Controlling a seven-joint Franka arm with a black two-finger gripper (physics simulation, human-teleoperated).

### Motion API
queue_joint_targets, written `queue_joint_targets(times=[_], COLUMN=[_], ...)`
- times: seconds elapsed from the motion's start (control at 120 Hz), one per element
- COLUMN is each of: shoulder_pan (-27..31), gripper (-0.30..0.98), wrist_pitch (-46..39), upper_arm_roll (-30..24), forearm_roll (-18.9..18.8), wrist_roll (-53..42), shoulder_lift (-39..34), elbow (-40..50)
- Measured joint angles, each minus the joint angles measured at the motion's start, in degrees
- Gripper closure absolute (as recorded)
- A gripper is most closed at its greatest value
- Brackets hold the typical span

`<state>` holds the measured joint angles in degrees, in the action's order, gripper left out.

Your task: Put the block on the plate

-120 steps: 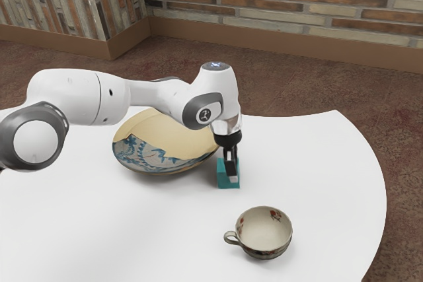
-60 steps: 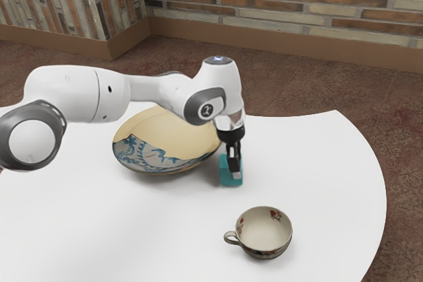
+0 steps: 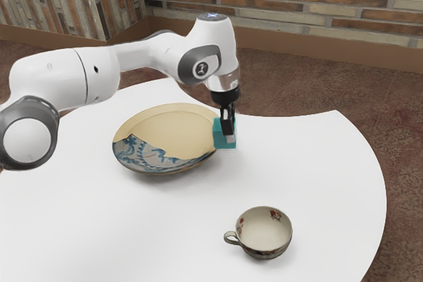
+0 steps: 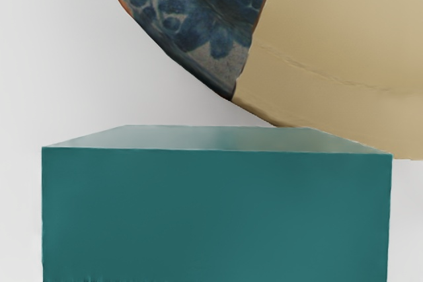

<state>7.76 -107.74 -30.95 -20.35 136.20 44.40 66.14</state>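
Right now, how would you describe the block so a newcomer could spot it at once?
On the white table, find the big round plate, part tan, part blue-patterned. By its rim, toward the exterior view's right, my black gripper holds the block. Its flat sides and plain teal colour set it apart from the curved plate and the handled cup.

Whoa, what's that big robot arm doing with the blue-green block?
The robot arm is holding the blue-green block in its end effector, right by the edge of the big patterned plate. Its job is to put the block on the plate, and it hasn't set it down there yet. A teacup sits apart on the white table.
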Motion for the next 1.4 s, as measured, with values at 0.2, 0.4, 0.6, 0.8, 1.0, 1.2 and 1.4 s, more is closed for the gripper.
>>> queue_joint_targets(times=[0.2, 0.4, 0.6, 0.8, 1.0, 1.2, 1.4], shoulder_pan=[3.7, 8.2, 9.6, 9.7, 9.4, 6.6, 2.8], gripper=[0.29, 0.29, 0.29, 0.16, 0.06, 0.03, 0.01], wrist_pitch=[5.8, 9.1, 10.3, 10.5, 10.9, 12.9, 17.2], upper_arm_roll=[0.3, 0.7, 1.2, 1.2, 1.2, 1.4, 1.3], forearm_roll=[-1.0, -1.6, -1.6, -1.6, -1.7, -1.4, 1.7], wrist_roll=[-3.6, -7.8, -12.3, -15.7, -18.2, -19.9, -22.1], shoulder_lift=[6.4, 8.5, 10.5, 10.9, 9.5, 0.6, -19.1], elbow=[-8.6, -11.7, -13.4, -13.6, -13.5, -10.9, 4.0])
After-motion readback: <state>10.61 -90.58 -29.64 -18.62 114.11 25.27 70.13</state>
